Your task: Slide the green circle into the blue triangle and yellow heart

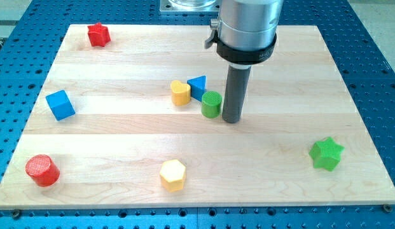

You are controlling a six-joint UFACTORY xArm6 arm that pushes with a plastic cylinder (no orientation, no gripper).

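The green circle (211, 104) stands near the middle of the wooden board (280, 165). The blue triangle (198, 86) is just up and to its left, touching or nearly touching it. The yellow heart (180, 93) sits against the triangle's left side. My tip (232, 119) is right next to the green circle, on its right side, touching or almost touching it.
A red star (98, 34) lies at the top left. A blue cube (60, 105) is at the left. A red cylinder (42, 170) is at the bottom left. A yellow hexagon (173, 175) is at the bottom middle. A green star (326, 154) is at the right.
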